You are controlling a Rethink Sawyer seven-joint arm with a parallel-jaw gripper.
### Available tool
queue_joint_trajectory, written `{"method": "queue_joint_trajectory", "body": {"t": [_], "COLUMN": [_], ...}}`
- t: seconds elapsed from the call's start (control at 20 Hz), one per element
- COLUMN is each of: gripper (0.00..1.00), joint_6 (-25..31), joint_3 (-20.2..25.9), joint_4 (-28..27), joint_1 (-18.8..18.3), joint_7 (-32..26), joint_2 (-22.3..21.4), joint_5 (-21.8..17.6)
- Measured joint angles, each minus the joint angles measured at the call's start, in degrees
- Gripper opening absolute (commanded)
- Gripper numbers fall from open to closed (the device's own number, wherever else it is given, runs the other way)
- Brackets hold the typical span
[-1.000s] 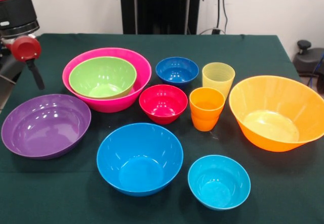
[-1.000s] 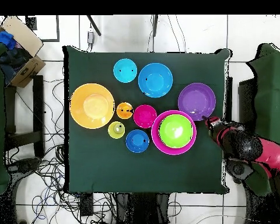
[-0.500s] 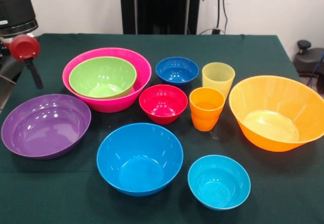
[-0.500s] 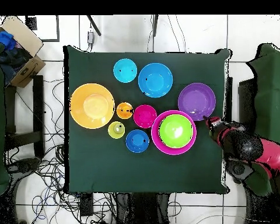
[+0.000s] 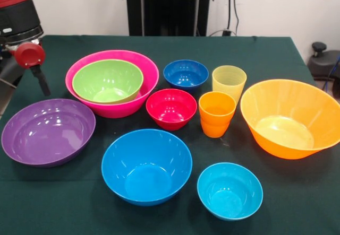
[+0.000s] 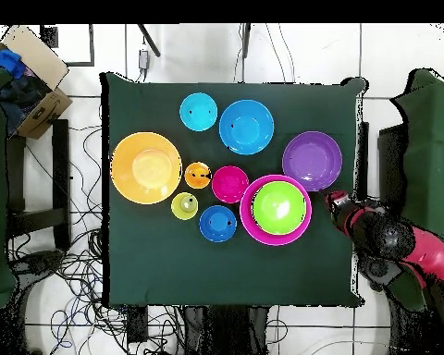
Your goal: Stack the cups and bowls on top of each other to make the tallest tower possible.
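Note:
The large pink bowl (image 5: 123, 107) holds the lime green bowl (image 5: 108, 79); this pair also shows in the overhead view (image 6: 278, 205). The purple bowl (image 5: 48, 131), sky blue bowl (image 5: 146, 166), cyan bowl (image 5: 229, 190), red bowl (image 5: 171, 107), dark blue bowl (image 5: 185, 74) and large orange bowl (image 5: 289, 118) stand apart on the table. The pale yellow cup (image 5: 229, 82) and the orange cup (image 5: 216, 113) stand upright side by side. My gripper (image 5: 41, 81) hangs empty at the table's edge, beside the pink bowl and above the purple bowl's far side (image 6: 335, 197).
The dark green tablecloth (image 5: 79, 208) covers the table. A cardboard box (image 6: 36, 74) and cables (image 6: 68, 268) lie on the floor off the table. The black pedestal (image 5: 167, 7) stands behind the far edge.
My gripper has shifted slightly toward the pink bowl and a little lower. The bowls and cups have not moved.

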Motion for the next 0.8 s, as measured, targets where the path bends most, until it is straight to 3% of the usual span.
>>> {"method": "queue_joint_trajectory", "body": {"t": [0.8], "gripper": [1.00], "joint_6": [0.00], "joint_3": [0.32], "joint_4": [-0.04], "joint_1": [-4.54], "joint_7": [0.00], "joint_2": [5.33], "joint_5": [-0.01]}}
